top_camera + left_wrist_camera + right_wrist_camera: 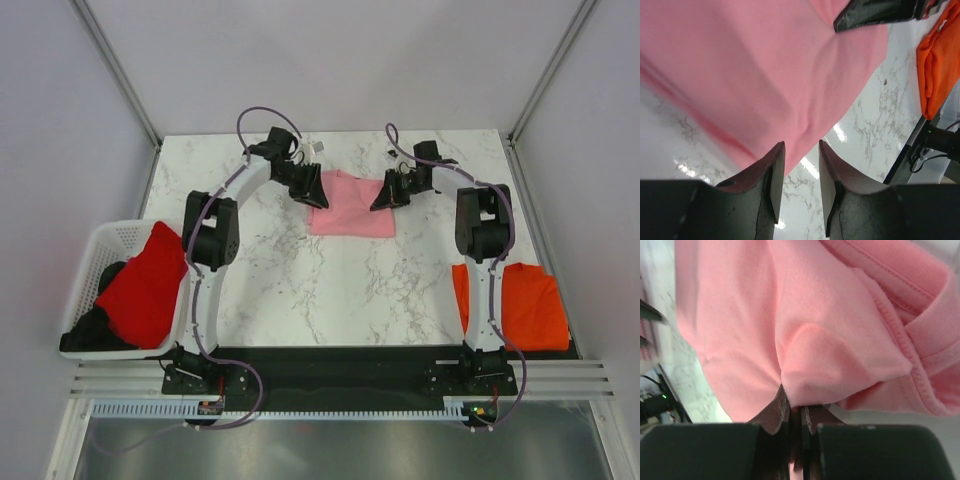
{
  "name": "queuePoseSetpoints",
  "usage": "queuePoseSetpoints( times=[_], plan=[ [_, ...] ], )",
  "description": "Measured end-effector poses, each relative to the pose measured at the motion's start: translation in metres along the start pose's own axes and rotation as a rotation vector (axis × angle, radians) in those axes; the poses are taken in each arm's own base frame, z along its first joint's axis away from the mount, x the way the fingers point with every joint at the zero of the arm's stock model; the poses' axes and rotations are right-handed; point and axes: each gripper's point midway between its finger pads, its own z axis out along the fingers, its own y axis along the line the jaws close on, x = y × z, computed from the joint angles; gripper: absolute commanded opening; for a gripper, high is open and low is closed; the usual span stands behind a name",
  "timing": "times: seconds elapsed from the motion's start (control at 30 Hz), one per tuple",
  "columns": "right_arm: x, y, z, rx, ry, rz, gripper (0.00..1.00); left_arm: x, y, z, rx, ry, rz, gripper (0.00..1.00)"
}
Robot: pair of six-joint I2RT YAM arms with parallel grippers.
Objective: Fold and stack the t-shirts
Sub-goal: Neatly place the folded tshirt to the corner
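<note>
Firmly we pinch the light pink t-shirt on the marble table.
Our right gripper clamps a fold of it; our left gripper stands parted, empty, at its edge.

Left end effector stands parted; right end effector, facing it, is pinched closed.

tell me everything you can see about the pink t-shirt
The pink t-shirt is light pink soft knit with stitched hems, folded into a rough rectangle flat on the marble table, toward its far middle. The right end effector pinches a raised fold at its right edge. The left end effector stands open at its left edge, not gripping it.
</note>
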Motion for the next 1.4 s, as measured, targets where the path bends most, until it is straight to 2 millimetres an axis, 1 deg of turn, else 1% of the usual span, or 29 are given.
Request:
queuePoseSetpoints(
  times=[0.07, 0.13, 0.2, 0.27, 0.33, 0.4, 0.5, 0.63, 0.73, 0.83, 0.93, 1.1, 1.27, 1.4],
  plan=[
    [0.015, 0.0, -0.009, 0.041, 0.04, -0.031, 0.0, -0.009, -0.004, -0.02, -0.007, -0.035, 0.006, 0.41],
    [0.033, 0.0, -0.021, 0.083, 0.086, -0.053, 0.0, -0.02, -0.007, -0.044, -0.016, -0.082, 0.018, 0.41],
    [0.055, 0.0, -0.036, 0.128, 0.135, -0.071, 0.0, -0.029, -0.007, -0.07, -0.033, -0.128, 0.044, 0.41],
    [0.08, 0.002, -0.053, 0.172, 0.189, -0.086, 0.0, -0.033, -0.005, -0.091, -0.05, -0.16, 0.069, 0.42],
    [0.101, 0.006, -0.071, 0.208, 0.232, -0.101, 0.0, -0.031, -0.002, -0.104, -0.064, -0.172, 0.084, 0.42],
    [0.12, 0.014, -0.093, 0.242, 0.265, -0.124, 0.0, -0.026, -0.002, -0.107, -0.068, -0.166, 0.095, 0.42],
    [0.141, 0.028, -0.129, 0.289, 0.291, -0.183, 0.0, -0.013, -0.005, -0.104, -0.063, -0.137, 0.096, 0.42],
    [0.159, 0.045, -0.178, 0.352, 0.301, -0.254, 0.0, 0.0, -0.006, -0.097, -0.055, -0.106, 0.078, 0.42],
    [0.174, 0.053, -0.208, 0.403, 0.309, -0.289, 0.0, 0.008, -0.005, -0.093, -0.053, -0.09, 0.065, 0.42],
    [0.196, 0.057, -0.234, 0.45, 0.33, -0.296, 0.0, 0.01, -0.006, -0.094, -0.053, -0.092, 0.068, 0.42],
    [0.216, 0.06, -0.255, 0.492, 0.341, -0.286, 0.0, 0.006, -0.01, -0.099, -0.055, -0.11, 0.085, 0.42],
    [0.236, 0.061, -0.284, 0.568, 0.296, -0.253, 0.0, -0.005, -0.019, -0.109, -0.058, -0.152, 0.127, 0.42],
    [0.243, 0.055, -0.311, 0.644, 0.216, -0.217, 0.0, -0.012, -0.02, -0.109, -0.057, -0.179, 0.142, 0.42],
    [0.245, 0.048, -0.329, 0.687, 0.169, -0.204, 0.0, -0.017, -0.021, -0.109, -0.051, -0.199, 0.138, 0.43]
  ],
)
